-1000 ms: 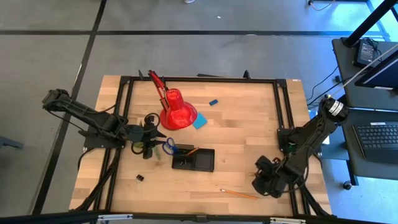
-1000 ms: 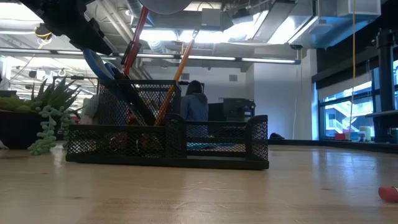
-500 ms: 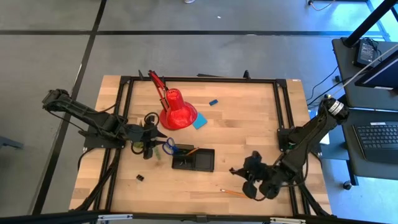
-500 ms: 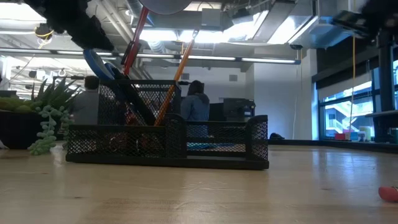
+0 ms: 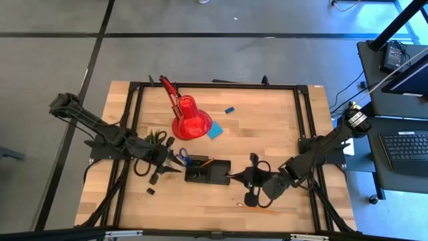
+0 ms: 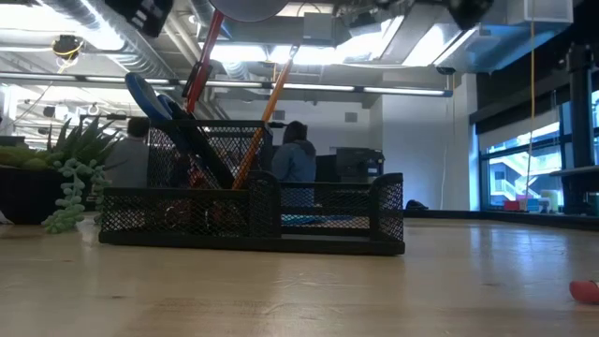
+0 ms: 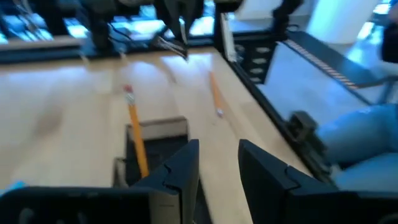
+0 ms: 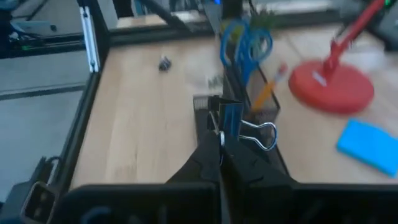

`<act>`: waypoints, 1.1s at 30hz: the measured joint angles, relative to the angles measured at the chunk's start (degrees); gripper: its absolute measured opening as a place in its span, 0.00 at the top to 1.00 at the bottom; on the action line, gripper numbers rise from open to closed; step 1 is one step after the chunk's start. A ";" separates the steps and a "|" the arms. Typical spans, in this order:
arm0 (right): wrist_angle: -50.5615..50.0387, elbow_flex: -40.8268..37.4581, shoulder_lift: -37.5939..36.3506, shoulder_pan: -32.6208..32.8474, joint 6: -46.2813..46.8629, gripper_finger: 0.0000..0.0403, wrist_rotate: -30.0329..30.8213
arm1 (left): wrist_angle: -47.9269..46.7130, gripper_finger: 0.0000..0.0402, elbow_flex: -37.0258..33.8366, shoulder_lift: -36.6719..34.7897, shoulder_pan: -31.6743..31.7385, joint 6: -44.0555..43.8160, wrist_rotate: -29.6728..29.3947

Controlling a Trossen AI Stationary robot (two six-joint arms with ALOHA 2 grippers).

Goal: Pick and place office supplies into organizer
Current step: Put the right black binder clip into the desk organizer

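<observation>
Binder clip [image 8: 239,127] sits pinched in closed right jaws beside organizer [image 5: 208,172]; left jaws parted.

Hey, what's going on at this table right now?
A two-armed robot is sorting office supplies into a black mesh organizer. The right end effector is shut on a binder clip beside the organizer's right end. The left end effector hangs open near the tray's left end, holding nothing. Scissors and a pencil already stand inside; another pencil lies on the table.
</observation>
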 joint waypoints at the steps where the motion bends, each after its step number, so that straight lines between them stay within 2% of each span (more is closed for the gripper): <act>1: 2.21 -0.01 0.65 -0.40 -2.14 0.99 0.04 | 1.58 0.74 0.00 1.01 -0.39 0.91 -1.91; 9: 17.08 -0.01 5.43 -2.69 -15.05 0.99 0.42 | 15.62 0.73 -0.02 10.92 -1.71 10.90 -13.82; 13: 23.36 -0.01 7.26 -3.83 -20.28 0.99 0.44 | 21.92 0.71 -0.02 14.84 -1.66 14.73 -13.61; 18: 27.15 -0.01 8.86 -5.36 -22.26 0.99 0.55 | 28.60 0.67 -0.02 18.61 -1.64 14.86 -12.99; 24: 34.45 0.02 11.07 -7.40 -25.20 0.99 0.52 | 31.39 0.64 -0.02 20.09 -1.10 14.86 -14.83; 33: 37.05 0.02 11.69 -8.49 -25.62 0.99 -0.10 | 32.33 0.63 -0.02 20.22 1.01 14.85 -16.54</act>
